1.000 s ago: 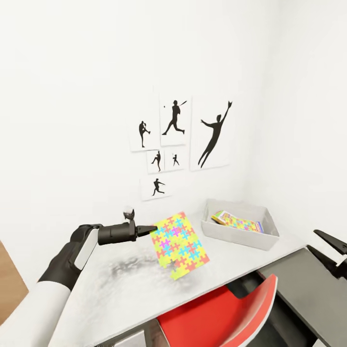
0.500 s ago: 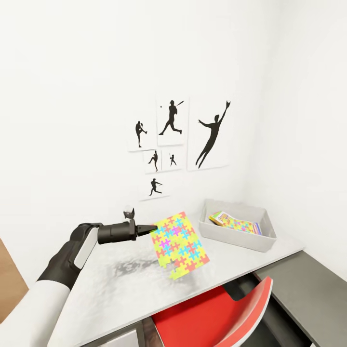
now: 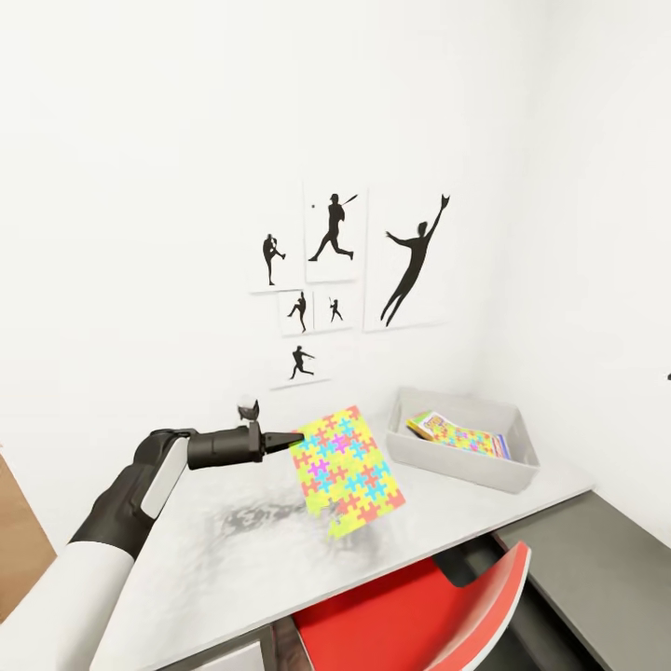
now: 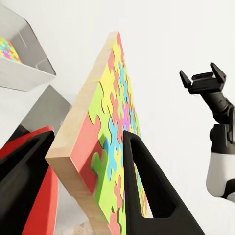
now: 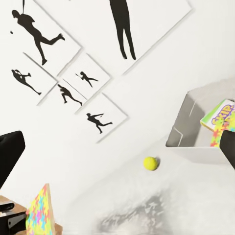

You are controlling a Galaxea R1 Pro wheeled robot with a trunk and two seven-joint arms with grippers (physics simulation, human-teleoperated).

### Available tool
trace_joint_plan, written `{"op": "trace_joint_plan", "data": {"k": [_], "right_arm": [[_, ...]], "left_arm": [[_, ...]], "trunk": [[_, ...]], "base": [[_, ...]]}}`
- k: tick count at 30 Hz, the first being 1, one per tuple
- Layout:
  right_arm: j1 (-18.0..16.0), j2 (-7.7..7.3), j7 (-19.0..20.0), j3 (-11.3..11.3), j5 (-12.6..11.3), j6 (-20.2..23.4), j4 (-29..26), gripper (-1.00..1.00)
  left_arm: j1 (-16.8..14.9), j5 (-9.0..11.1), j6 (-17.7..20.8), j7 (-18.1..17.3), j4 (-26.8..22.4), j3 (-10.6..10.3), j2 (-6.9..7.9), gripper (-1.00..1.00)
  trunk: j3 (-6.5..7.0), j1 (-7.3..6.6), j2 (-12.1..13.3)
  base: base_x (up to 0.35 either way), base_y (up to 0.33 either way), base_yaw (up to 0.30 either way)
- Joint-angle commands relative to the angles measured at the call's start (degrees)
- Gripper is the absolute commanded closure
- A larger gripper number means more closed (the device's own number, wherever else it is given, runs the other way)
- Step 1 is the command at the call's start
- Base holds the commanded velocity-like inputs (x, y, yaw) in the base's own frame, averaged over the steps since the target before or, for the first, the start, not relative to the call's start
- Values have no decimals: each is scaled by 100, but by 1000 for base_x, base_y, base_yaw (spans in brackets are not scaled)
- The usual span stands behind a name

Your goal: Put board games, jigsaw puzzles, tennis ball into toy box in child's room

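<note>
Transfer step in hand: left claw point(image 3: 291, 436) clamps the thin multicoloured jigsaw sheet point(image 3: 349, 471) above the pale grey desk point(image 3: 233, 550); next requires carrying it over the light-grey toy tray point(image 3: 463, 461) and releasing; right claw is open and empty.

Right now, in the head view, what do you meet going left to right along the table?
Left arm's claw shut on the jigsaw puzzle held tilted above the table → toy box, with a second puzzle and a game box inside → lower dark grey section.
</note>
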Motion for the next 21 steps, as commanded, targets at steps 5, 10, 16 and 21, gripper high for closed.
{"op": "trace_joint_plan", "data": {"k": [5,10,16,21], "right_arm": [[-5,1,-2,202,18,-45,3,-100],[-11,-54,-39,255,22,-110,3,-100],[-21,-73,-1018,354,66,-290,3,-100],[-25,-62,-1327,477,63,-299,3,-100]], "left_arm": [[-4,1,19,-4,-179,-42,-4,100],[-4,6,21,-4,-220,-52,-36,100],[-4,29,21,-4,-517,-64,-37,100],[-4,26,21,-4,-604,-71,-61,100]], "trunk": [[-3,3,-5],[-3,3,-5],[-3,3,-5],[-3,3,-5]], "base": [[113,-233,265],[105,-154,249],[27,-45,41],[2,-4,3]]}}
